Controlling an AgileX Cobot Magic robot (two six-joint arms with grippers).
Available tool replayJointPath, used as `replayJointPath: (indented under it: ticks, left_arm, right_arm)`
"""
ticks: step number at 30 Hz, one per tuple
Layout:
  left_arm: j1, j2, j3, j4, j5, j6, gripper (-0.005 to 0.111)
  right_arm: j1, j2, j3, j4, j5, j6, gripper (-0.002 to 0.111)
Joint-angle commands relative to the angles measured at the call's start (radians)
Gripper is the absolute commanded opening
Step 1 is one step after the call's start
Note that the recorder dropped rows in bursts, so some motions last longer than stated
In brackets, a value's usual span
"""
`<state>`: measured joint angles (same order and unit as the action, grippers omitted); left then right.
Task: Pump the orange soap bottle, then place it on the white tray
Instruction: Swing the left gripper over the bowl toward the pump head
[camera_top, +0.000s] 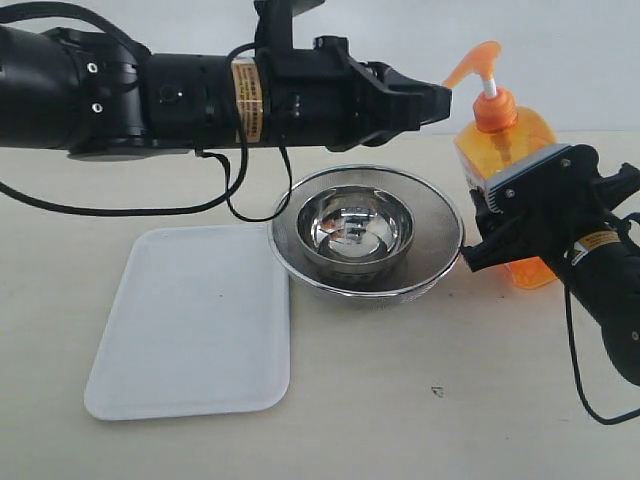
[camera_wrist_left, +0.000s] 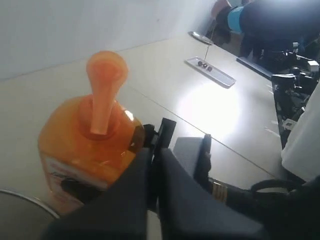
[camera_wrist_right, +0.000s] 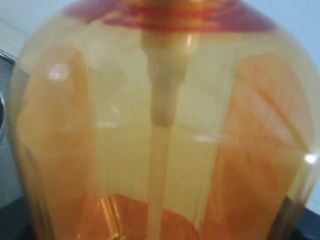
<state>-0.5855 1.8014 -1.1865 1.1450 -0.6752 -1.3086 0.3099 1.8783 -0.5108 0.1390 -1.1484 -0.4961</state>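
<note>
While the white tray (camera_top: 190, 330) lies bare at lower left, the left pincer (camera_top: 435, 103), narrow and holding nothing, hangs beside the pump nozzle (camera_top: 474, 62), upper right: pumping pends. At right the right pincer (camera_top: 490, 228) clasps the orange soap bottle (camera_top: 520, 135); next, press down.

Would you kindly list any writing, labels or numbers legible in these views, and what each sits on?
Nothing is legible.
left arm sticker: too small to read.
right arm sticker: too small to read.
label on the orange soap bottle: blurred.
</note>
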Motion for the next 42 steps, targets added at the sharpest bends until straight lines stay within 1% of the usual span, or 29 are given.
replayJointPath:
  ticks: [1, 8, 15, 25, 31, 33, 36, 39, 42]
  left_arm:
    - [-0.005, 0.047, -0.056, 0.031, -0.01, -0.04, 0.005]
    - [-0.008, 0.109, -0.139, 0.031, -0.014, -0.053, 0.005]
    - [-0.008, 0.142, -0.188, 0.031, 0.011, -0.053, 0.005]
    - [-0.004, 0.15, -0.193, 0.056, 0.126, -0.058, 0.005]
    - [-0.002, 0.149, -0.193, 0.071, 0.123, -0.058, 0.005]
    - [-0.002, 0.142, -0.193, 0.105, 0.085, -0.083, 0.005]
    - [-0.002, 0.111, -0.193, 0.202, 0.021, -0.145, 0.005]
    - [0.002, 0.055, -0.193, 0.286, 0.025, -0.206, 0.005]
    - [0.007, -0.009, -0.193, 0.295, 0.027, -0.236, 0.005]
  right_arm:
    - [0.001, -0.008, -0.014, -0.014, -0.073, -0.017, 0.0]
    - [0.001, -0.008, -0.014, -0.017, -0.073, -0.017, 0.0]
    - [0.001, -0.008, -0.014, -0.019, -0.066, -0.017, 0.0]
    - [0.001, -0.008, -0.014, -0.019, -0.064, -0.017, 0.0]
    - [0.001, -0.008, -0.014, -0.019, -0.064, -0.029, 0.0]
    - [0.001, -0.008, -0.014, -0.019, -0.059, -0.033, 0.0]
    - [0.001, -0.008, -0.014, -0.019, -0.059, -0.045, 0.0]
    - [0.001, -0.008, -0.014, -0.019, -0.059, -0.047, 0.0]
    - [0.001, -0.008, -0.014, -0.019, -0.059, -0.061, 0.0]
